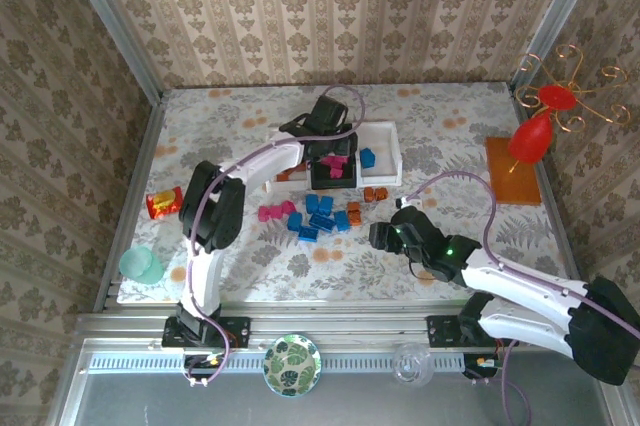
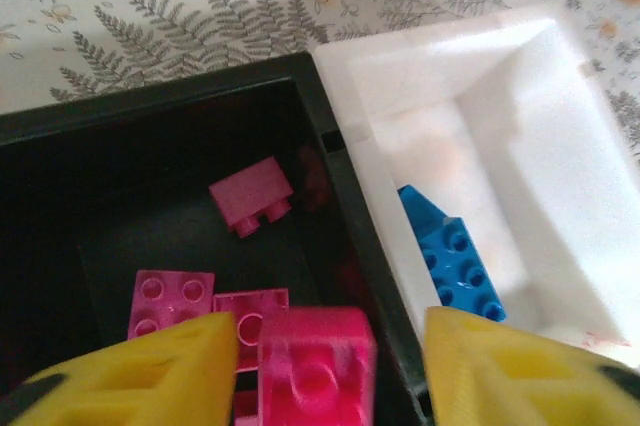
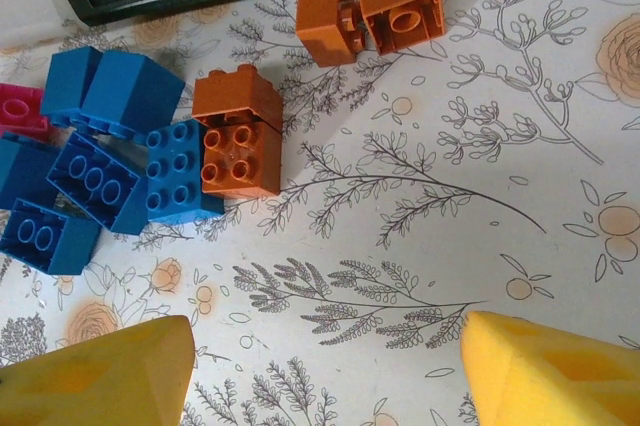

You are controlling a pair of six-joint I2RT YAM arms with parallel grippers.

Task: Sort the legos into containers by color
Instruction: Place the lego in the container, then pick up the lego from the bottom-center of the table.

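Left yellow fingers [image 2: 160, 371] stood apart over black plastic tray [image 2: 150, 111], magenta-pink plastic brick [image 2: 315, 366] between them (gap either side). Right fingers [image 3: 100, 376] apart above floral desk [image 3: 450, 246], near brown-orange bricks [image 3: 235, 131].

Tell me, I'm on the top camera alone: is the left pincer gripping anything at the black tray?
Observer: No. In the left wrist view the left pincer is open, with gaps on either side of a magenta brick inside the black tray.
Operator: What else is in there?
Observer: At least three more magenta bricks lie on its floor.
Operator: And the right pincer?
Observer: In the right wrist view the right pincer is open over bare tablecloth. A brown-orange brick touching a blue brick lies ahead.
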